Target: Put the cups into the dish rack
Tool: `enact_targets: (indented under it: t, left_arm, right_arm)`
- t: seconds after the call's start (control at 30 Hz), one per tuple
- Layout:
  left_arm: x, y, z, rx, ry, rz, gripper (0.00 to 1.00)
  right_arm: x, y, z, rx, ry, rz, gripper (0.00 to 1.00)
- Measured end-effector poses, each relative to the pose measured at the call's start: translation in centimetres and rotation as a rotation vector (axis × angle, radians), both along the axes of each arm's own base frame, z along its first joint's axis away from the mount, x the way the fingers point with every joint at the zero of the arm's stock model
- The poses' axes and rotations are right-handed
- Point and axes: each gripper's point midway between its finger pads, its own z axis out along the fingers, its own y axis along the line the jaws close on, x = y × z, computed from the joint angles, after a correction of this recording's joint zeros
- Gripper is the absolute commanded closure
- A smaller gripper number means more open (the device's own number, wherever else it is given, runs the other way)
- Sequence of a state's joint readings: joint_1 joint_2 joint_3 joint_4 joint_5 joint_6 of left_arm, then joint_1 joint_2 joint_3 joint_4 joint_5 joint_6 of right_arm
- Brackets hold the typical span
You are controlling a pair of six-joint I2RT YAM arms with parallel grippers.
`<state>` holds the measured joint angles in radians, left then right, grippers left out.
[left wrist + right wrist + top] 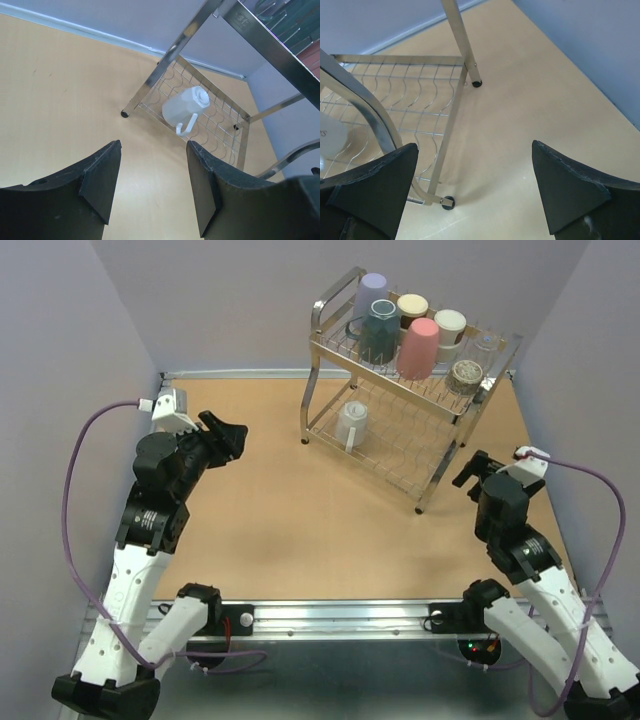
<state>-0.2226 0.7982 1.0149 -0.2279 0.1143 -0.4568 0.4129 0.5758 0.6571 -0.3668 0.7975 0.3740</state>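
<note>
Loading looks done: the cups [418,347] crowd the top tier of the dish rack [309,400], the white mug [352,423] lies below, and the left pincer [230,433] and right pincer [470,466] hang spread and empty, so only withdrawal seems needed.

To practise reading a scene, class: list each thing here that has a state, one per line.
dish rack, standing upright, cups loaded on both tiers.
left gripper, open, empty.
right gripper, open, empty.
white handled mug, resting on the lower tier.
pink cup, upside down on the upper tier.
lavender cup, on the upper tier.
</note>
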Motion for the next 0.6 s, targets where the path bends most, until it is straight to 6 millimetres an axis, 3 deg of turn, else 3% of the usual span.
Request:
enact_targets:
  t: [0.13,0.27,0.3,0.47,0.6]
  left_arm:
    - [-0.5,0.2,-0.2,0.005,0.001,0.002,0.34]
    - [-0.5,0.2,-0.7,0.019,0.015,0.001,0.35]
    - [-0.5,0.2,-0.7,0.024,0.017,0.001,0.35]
    - [-0.8,0.5,-1.1,0.045,0.027,0.004,0.35]
    - [-1.2,0.6,-1.1,0.048,0.025,0.003,0.35]
  right_arm:
    - [1.5,0.2,-2.2,0.009,0.078,-0.013,0.00]
    - [3.2,-2.0,-5.3,0.041,0.163,-0.076,0.00]
    - [3.2,-3.4,-6.0,0.052,0.173,-0.122,0.00]
    - [4.2,-7.8,-6.3,0.076,0.142,-0.239,0.00]
    - [5.9,-8.7,-7.4,0.071,0.118,-0.229,0.00]
